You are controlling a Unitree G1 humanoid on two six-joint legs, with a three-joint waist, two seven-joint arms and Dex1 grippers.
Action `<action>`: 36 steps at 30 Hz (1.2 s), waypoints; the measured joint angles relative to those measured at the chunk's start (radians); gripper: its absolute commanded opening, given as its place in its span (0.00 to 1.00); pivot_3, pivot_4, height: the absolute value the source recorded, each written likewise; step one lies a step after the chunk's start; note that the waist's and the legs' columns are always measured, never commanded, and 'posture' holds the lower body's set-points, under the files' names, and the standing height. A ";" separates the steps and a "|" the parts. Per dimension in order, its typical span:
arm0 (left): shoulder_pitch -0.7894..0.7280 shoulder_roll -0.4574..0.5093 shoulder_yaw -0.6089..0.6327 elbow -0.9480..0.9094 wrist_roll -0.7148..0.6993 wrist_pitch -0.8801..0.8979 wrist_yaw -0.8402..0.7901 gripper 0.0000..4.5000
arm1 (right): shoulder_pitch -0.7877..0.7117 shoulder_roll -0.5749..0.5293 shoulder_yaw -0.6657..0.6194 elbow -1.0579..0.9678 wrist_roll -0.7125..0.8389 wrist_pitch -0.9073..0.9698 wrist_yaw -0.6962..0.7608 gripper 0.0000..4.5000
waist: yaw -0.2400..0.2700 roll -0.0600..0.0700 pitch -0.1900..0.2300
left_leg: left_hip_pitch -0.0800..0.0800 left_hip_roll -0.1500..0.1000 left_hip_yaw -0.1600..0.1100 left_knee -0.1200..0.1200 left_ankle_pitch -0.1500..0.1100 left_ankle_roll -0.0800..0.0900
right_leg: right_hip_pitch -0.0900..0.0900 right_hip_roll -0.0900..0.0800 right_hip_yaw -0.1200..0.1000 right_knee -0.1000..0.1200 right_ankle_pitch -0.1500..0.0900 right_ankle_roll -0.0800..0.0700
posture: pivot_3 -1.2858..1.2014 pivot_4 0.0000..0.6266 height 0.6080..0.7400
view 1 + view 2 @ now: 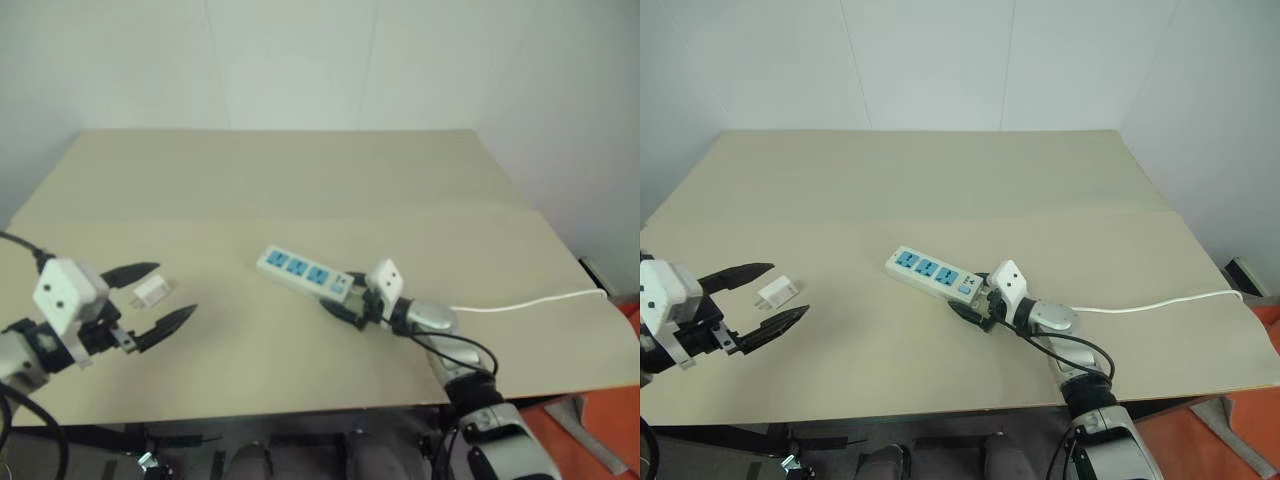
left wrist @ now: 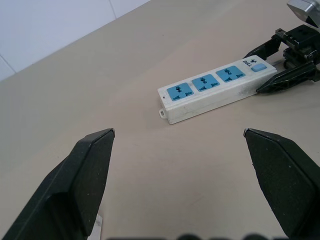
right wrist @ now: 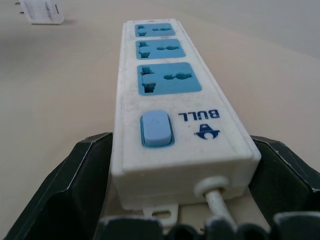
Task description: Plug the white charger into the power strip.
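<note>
Nearest, the left gripper [image 1: 170, 296] holds its tapered matte black fingers wide apart higher than the white charger [image 1: 152, 290], a small boxy plastic block that seems to lie flat on the smooth beige tabletop [image 1: 300, 180], untouched. Farther in, the right gripper [image 3: 175, 165] brackets the switch end of the power strip [image 1: 303, 272], spread wide, contact unclear. That strip is a long flat white bar with three blue socket faces and a thin white cord [image 1: 530, 300].

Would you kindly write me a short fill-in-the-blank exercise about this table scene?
1. The power strip has ____ blue socket faces.
2. The white charger lies on the table below the ____ gripper.
3. The right gripper straddles the strip's end that carries the switch and the ____.
4. The charger is ____ in colour.

Missing words: three; left; cord; white
</note>
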 measured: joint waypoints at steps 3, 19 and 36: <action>-0.001 0.000 0.000 0.000 0.000 0.000 -0.001 1.00 | -0.039 0.021 0.002 0.064 0.000 -0.029 0.022 0.98 | -0.005 0.000 0.000 | 0.000 0.000 0.000 0.000 0.000 0.000 | 0.000 0.000 0.001 0.000 0.000 0.000 | 0.52 0.24 1.00; 0.022 0.002 0.020 -0.008 -0.008 0.000 -0.011 1.00 | -0.216 0.088 0.004 0.421 -0.023 -0.213 0.165 0.76 | -0.057 -0.001 0.000 | 0.018 0.001 0.000 -0.005 0.000 0.000 | 0.014 0.002 0.004 -0.001 0.000 -0.001 | 0.52 0.24 1.00; -0.111 0.227 0.026 0.240 0.056 -0.036 -0.155 1.00 | -0.240 0.127 0.011 0.411 0.025 -0.234 0.433 0.76 | -0.053 0.003 0.002 | 0.001 0.001 0.001 -0.006 0.000 0.000 | -0.003 0.002 0.004 0.000 0.000 -0.001 | 0.52 0.24 1.00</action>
